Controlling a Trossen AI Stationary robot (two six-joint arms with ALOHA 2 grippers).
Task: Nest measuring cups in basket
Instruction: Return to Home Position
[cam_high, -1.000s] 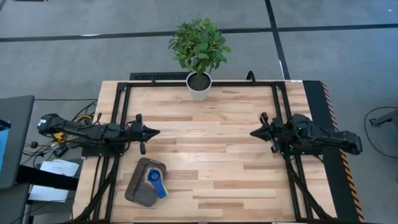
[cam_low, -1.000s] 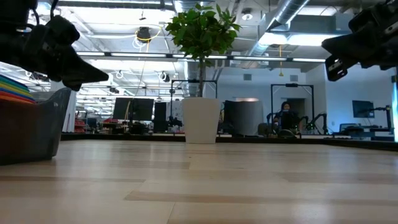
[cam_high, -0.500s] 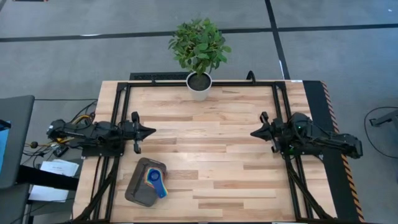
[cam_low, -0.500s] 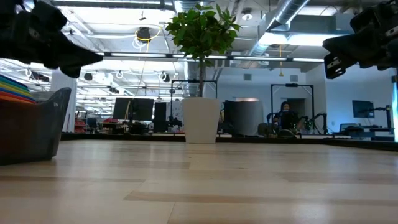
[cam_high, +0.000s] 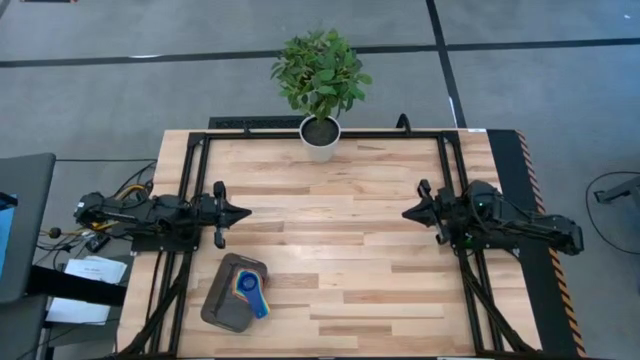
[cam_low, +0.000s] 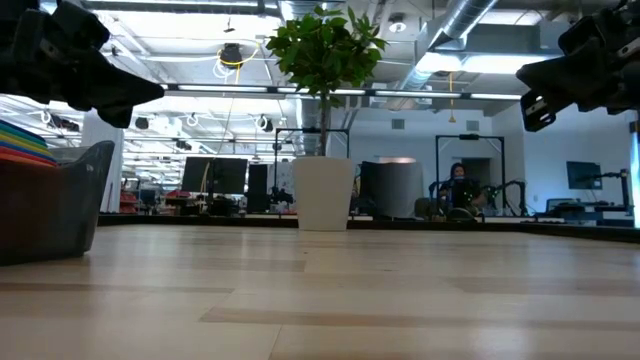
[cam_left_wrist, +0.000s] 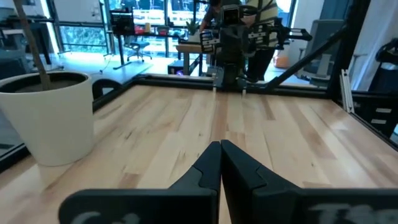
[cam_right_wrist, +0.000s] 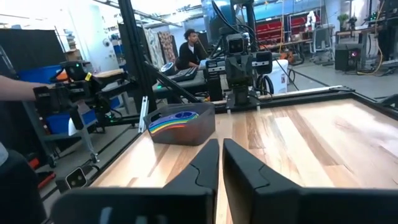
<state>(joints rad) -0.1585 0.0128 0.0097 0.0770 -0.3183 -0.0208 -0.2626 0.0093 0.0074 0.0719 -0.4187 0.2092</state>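
Note:
The dark grey basket (cam_high: 220, 303) lies flat near the table's near-left corner. The measuring cups (cam_high: 246, 288) sit nested inside it as one stack, a blue handle on top. Their coloured rims (cam_low: 24, 140) show above the basket wall (cam_low: 60, 205), and the right wrist view shows the cups (cam_right_wrist: 176, 118) in the basket (cam_right_wrist: 186, 130). My left gripper (cam_high: 247, 212) hovers shut above the table's left side, beyond the basket (cam_left_wrist: 220, 145). My right gripper (cam_high: 405, 213) hovers shut at the right side (cam_right_wrist: 220, 143). Both point toward the table's middle.
A white plant pot (cam_high: 320, 138) with a leafy plant stands at the middle of the far edge (cam_left_wrist: 46, 115). A black frame runs along the table's edges (cam_high: 190, 180). Bare wood lies between the two grippers. People show in the room beyond the table.
My left gripper has drawn back a little toward the table's left edge and risen slightly, staying shut. The basket and the cups have stayed where they were.

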